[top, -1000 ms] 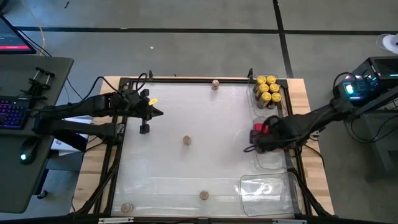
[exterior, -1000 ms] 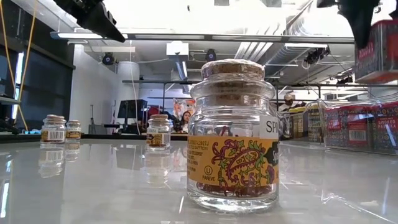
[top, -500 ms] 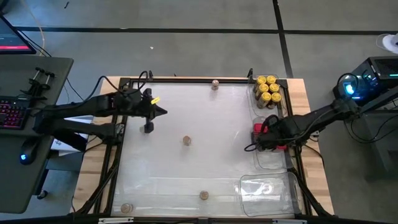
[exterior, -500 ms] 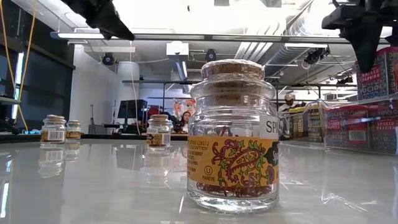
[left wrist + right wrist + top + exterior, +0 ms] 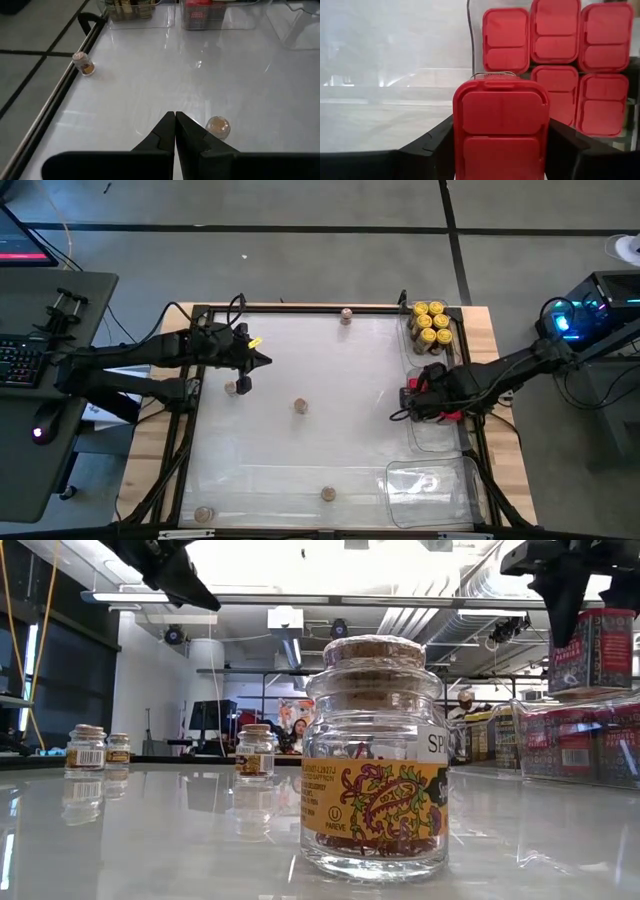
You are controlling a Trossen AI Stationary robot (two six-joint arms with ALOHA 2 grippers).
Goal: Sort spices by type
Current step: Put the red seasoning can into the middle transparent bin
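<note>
Spices scattered and partly sorted on white table point(image 5: 300, 450). Red tin point(image 5: 501, 134) grasped in right pincer point(image 5: 501, 145), a dark finger pressed on each side; lid faces the wrist camera. In high view right pincer point(image 5: 418, 400) sits at the table's right side, by the clear tray point(image 5: 440, 442) edge. Low view shows the held red tin point(image 5: 590, 650) up off the surface, label side visible, above the tray. Five more red tins point(image 5: 555, 55) lie packed in the tray just beyond the held one, lids up, touching each other. Yellow-lidded jars point(image 5: 431, 323) clustered in another clear tray at the far right corner. A third clear tray point(image 5: 430, 485) at the near right.

Cork-topped jars loose on the table: one point(image 5: 300, 406) near centre, one point(image 5: 346, 315) at the far edge, one point(image 5: 328, 493) near the front edge, one point(image 5: 204, 514) at the front left corner, one point(image 5: 230, 387) just beside the left pincer. Low view: big cork-topped jar point(image 5: 378, 755) up close, orange paisley label, upright.

Left pincer point(image 5: 258, 361) at the table's left side, clenched on nothing, fingertips point(image 5: 170, 125) touching, raised above the surface. Left wrist view shows one small jar point(image 5: 218, 126) just past the tips, another point(image 5: 83, 63) by the black frame rail point(image 5: 55, 95).
</note>
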